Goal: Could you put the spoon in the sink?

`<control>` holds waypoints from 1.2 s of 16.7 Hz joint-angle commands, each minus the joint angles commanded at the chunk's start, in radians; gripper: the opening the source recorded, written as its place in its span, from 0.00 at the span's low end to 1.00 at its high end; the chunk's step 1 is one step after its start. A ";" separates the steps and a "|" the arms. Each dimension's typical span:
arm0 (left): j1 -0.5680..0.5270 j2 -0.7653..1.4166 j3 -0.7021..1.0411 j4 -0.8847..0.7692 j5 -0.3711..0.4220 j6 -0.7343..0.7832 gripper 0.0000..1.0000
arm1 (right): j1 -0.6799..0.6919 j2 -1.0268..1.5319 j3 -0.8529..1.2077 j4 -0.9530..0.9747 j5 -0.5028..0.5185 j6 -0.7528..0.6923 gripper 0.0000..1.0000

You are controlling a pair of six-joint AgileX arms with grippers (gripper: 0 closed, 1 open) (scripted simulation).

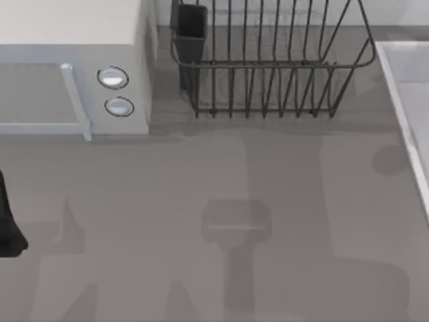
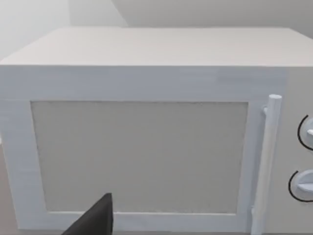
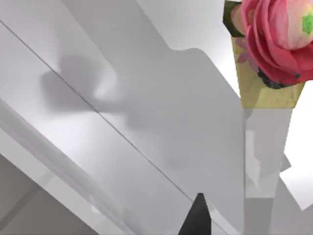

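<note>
Top view is showing a smooth grey table (image 1: 281, 221) lying bare across its near and middle stretch, crossed by soft blocky shadows. At the table's left edge, near the front, a black part of my left arm (image 1: 8, 225) is poking in; whether its gripper is clenched or released I cannot tell.

Farther back, at the far left corner, a boxy white microwave (image 1: 74, 67) is standing with a flat matte top, a framed door panel, a slim upright bar handle (image 1: 75, 100) and two round knobs (image 1: 115, 90) stacked beside it. Just right of it, along the far edge, a dark wire dish rack (image 1: 268, 67) is sitting, its thin upright bars rising from a rounded rim, with a dark cutlery cup (image 1: 191, 27) hanging at its left end.

At the table's right edge, the sink (image 1: 409, 100) is running from the middle towards the far corner, pale grey-white with a straight raised rim.

Left wrist view is facing the microwave door closely, with one dark fingertip (image 2: 98, 218) of the left gripper in front of it.

Right wrist view is looking down over the sink's smooth, glossy basin (image 3: 146, 107), one dark fingertip (image 3: 196, 215) of the right gripper above it; I cannot tell its state. Beyond it, a pink flower (image 3: 279, 39) is sitting in a yellowish pot (image 3: 264, 93).
</note>
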 joint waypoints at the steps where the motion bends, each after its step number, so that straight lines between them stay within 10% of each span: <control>1: 0.000 0.000 0.000 0.000 0.000 0.000 1.00 | 0.000 -0.001 -0.003 0.003 0.000 0.000 0.00; 17: 0.000 0.000 0.000 0.000 0.000 0.000 1.00 | 0.009 -0.141 -0.454 0.310 -0.001 0.001 0.00; 20: 0.000 0.000 0.000 0.000 0.000 0.000 1.00 | 0.009 -0.141 -0.454 0.310 -0.001 0.001 0.23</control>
